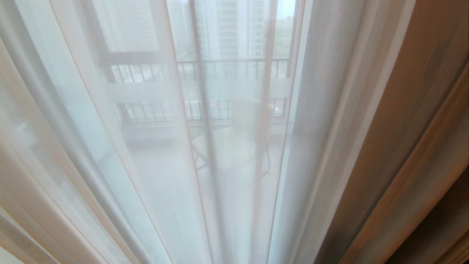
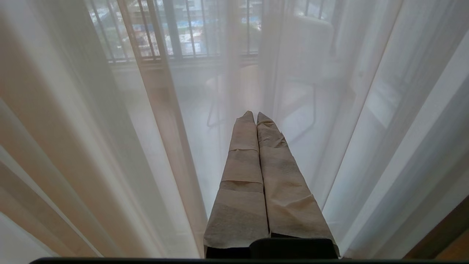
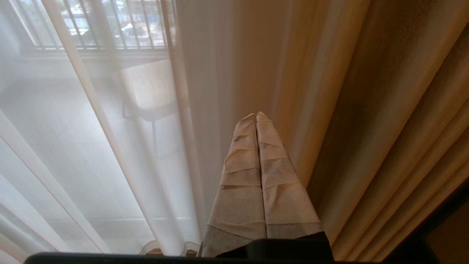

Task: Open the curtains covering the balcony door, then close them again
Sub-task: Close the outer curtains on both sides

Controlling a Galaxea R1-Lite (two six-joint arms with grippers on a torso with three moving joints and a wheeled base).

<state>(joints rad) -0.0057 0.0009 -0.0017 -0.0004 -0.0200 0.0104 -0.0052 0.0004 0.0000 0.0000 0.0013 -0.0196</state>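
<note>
Two curtains (one sheer), one chair

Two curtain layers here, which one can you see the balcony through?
The sheer white layer: railing and a chair show through it. The beige drape on the right is opaque, in thick dark folds.

Sheer: white, see-through, plain, with pale beige vertical fold lines. Drapes: beige-tan to brown, woven, in vertical folds, darkest at the outer edge. Railing: dark bars, seen through the sheer. Chair: off-white seat on thin dark legs. Left gripper: fingers wrapped in tan creased tape over a black body. Right gripper: same tan tape in overlapping bands, black body.
</note>
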